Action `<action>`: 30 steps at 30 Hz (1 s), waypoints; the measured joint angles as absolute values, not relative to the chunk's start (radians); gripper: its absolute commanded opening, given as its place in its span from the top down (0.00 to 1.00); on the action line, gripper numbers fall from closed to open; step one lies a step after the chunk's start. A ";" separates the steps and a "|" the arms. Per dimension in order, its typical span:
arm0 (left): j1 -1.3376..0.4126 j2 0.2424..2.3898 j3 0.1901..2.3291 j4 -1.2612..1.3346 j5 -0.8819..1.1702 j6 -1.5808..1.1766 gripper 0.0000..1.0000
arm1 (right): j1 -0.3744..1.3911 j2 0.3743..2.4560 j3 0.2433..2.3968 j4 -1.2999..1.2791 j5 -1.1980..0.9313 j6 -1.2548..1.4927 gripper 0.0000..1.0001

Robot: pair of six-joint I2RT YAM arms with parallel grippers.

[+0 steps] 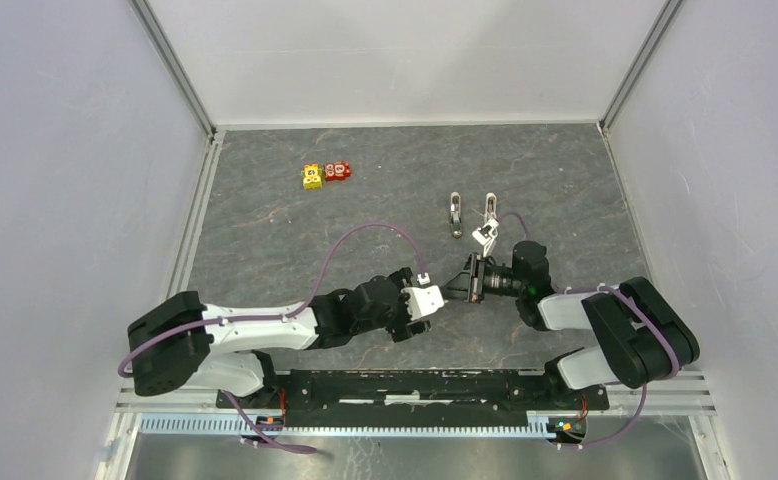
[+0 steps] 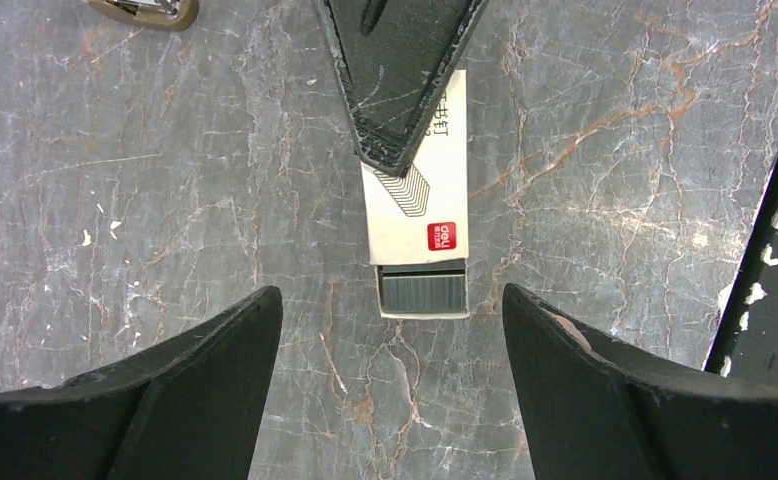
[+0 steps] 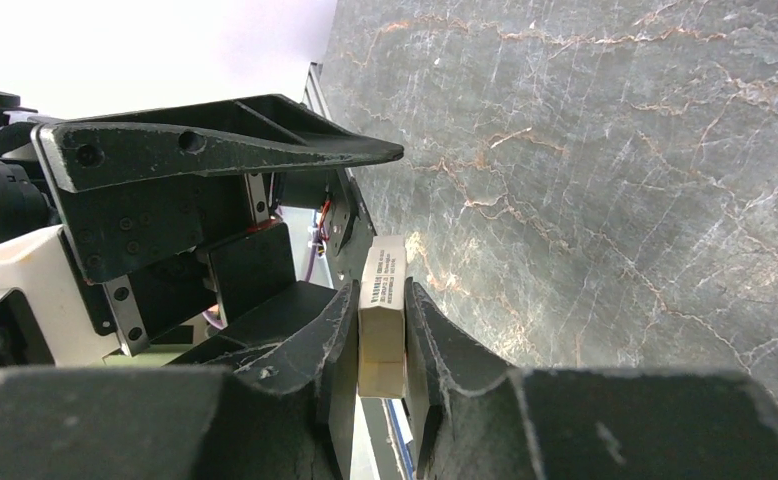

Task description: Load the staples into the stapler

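Right gripper (image 3: 380,305) is pinched on the staple box (image 2: 420,200), clamping its flat sides. It looks held clear of the bench (image 1: 265,220), around mid-width and nearer the near edge. The tray end points at my left so the opening is reachable. The tray is slid partway out, grey staples (image 2: 423,292) exposed. Left gripper (image 2: 390,295) is spread wide and empty, fingers flanking the tray end without touching; my read is it's lined up to take the strip. Stapler (image 1: 455,214) lies on the bench beyond both grippers, slightly right of centre, nothing holding it. Slim piece (image 1: 488,207) sits just beside it; can't tell if it's part of the stapler. Loading not yet begun. Risk: thin strip may snap or slip.
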State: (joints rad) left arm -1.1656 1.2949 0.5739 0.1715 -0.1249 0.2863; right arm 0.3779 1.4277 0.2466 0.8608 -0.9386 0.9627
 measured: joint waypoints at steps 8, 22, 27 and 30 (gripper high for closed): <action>-1.166 1.341 0.609 0.150 -0.118 0.286 0.23 | 0.378 1.416 0.242 0.868 -0.939 0.972 0.73; -1.166 1.367 0.630 0.149 -0.094 0.286 0.46 | 0.378 1.415 0.231 0.881 -0.937 0.980 0.72; -1.166 1.367 0.630 0.149 -0.094 0.286 0.47 | 0.378 1.422 0.231 0.883 -0.934 0.981 0.71; -1.166 1.367 0.630 0.149 -0.095 0.286 0.49 | 0.378 1.426 0.231 0.884 -0.933 0.982 0.70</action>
State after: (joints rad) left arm -1.1656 1.3670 0.6300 0.1486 -0.0952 0.2863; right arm 0.3779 1.4261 0.2314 0.8841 -0.9329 0.9821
